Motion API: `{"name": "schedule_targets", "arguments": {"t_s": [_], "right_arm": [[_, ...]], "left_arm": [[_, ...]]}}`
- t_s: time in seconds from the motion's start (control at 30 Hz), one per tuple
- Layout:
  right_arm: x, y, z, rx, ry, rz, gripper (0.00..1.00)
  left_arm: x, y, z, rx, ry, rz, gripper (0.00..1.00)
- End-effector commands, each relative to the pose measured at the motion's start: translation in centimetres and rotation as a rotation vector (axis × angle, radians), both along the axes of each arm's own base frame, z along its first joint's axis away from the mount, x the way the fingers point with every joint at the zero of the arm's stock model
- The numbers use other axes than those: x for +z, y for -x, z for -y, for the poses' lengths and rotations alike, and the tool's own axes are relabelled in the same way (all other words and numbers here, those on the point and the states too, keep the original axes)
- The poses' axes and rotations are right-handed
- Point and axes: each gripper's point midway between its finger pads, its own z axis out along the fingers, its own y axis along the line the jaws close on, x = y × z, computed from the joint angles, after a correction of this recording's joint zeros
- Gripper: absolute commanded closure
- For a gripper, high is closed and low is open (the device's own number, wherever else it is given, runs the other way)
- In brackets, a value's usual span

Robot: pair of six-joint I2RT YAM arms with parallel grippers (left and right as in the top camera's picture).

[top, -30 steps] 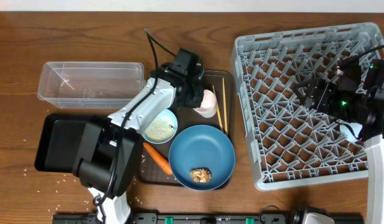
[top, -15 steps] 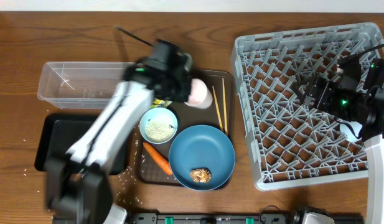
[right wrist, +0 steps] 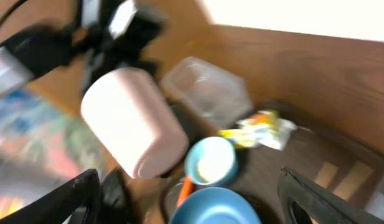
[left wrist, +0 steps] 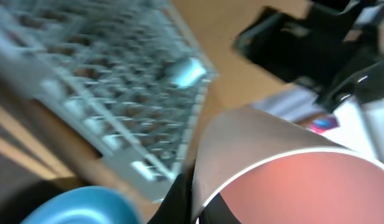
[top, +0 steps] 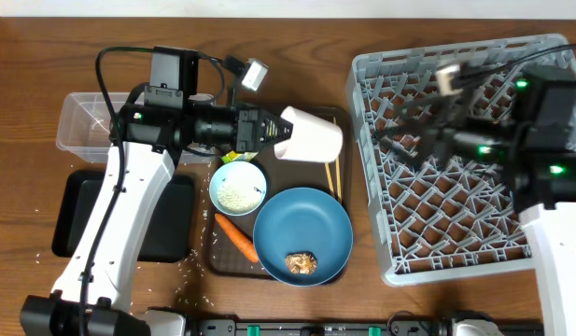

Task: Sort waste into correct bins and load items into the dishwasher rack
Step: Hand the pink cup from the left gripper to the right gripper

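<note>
Loading has barely begun: besides a light blue dish already in the rack, the pink cup (top: 311, 138) is the only item off the dark serving tray (top: 220, 263). It is held in the air on its side above the tray's far end, between the clear tub (top: 91, 126) and the dishwasher rack (top: 456, 233). The left gripper (top: 274, 131) is clamped on its rim. The right gripper (right wrist: 190, 186) hangs over the rack with its fingers spread wide, holding nothing. A small light blue dish shows among the rack's pegs, though the right arm hides part of it.

On the serving tray lie the dark blue plate (top: 302, 224) with the brown food lump (top: 302, 262) on it, the small light blue bowl (top: 238, 189) with rice inside, the carrot (top: 236, 237), the chopsticks (top: 333, 168) and a yellow-green wrapper (right wrist: 257, 132). Neither the tub nor the black tray (top: 73, 224) appears to hold any waste, and rice grains (top: 187, 271) lie scattered on the worktop (top: 45, 56). By my judgement, nearly all the sorting and loading remains.
</note>
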Motion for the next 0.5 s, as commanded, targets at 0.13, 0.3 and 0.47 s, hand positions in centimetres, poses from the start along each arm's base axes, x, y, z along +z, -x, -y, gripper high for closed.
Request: {"name": "schedule_targets", "arguments": {"t_s": [0.13,0.3,0.47], "right_arm": [[1.2,4.6,-5.4,0.306,-0.012,0.226,0.17],[1.2,5.3,-7.2,0.359,0.003,0.297,0.16],[1.4,6.1,-8.7,0.408,-0.007,0.329,0.16]], "left_arm": [[3.3,2.0,0.4,-0.130,0.170,0.004,0.94],[4.1,2.6,0.3,-0.162,0.213,-0.012,0.94],[4.1,2.6,0.3,-0.161,0.213,-0.019,0.94]]}}
